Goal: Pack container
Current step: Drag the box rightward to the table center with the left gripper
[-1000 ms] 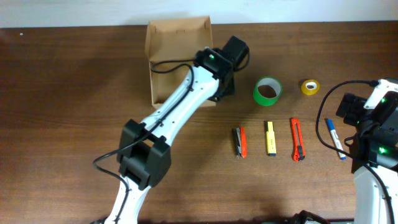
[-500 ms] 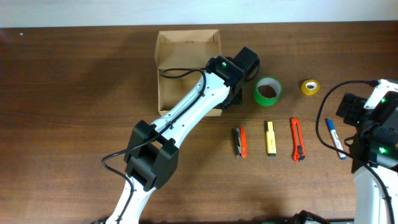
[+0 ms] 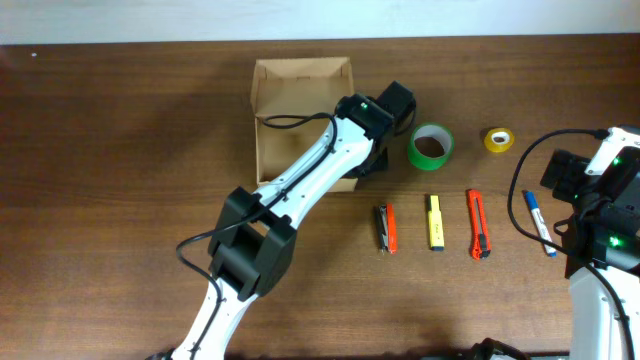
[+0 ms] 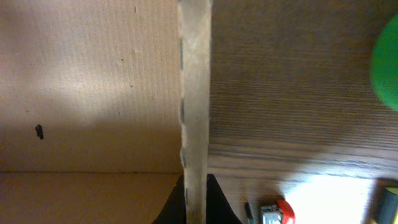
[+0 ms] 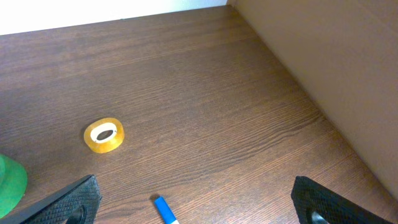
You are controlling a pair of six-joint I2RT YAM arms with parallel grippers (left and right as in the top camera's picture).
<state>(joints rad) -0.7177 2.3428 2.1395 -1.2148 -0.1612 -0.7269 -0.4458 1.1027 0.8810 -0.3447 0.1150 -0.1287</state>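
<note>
- We see a dark brown wood-grain worktop (image 3: 100,200) filling the overhead view.
- We find a pale wall (image 3: 300,18) along its far edge.
- Bright glare marks the wood.

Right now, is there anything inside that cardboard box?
The box floor that shows is bare cardboard. The left arm covers one corner, so that part cannot be seen.

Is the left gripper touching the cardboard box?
Touching. The left wrist view shows the left gripper clamped on the box wall, a finger on each side.
</note>
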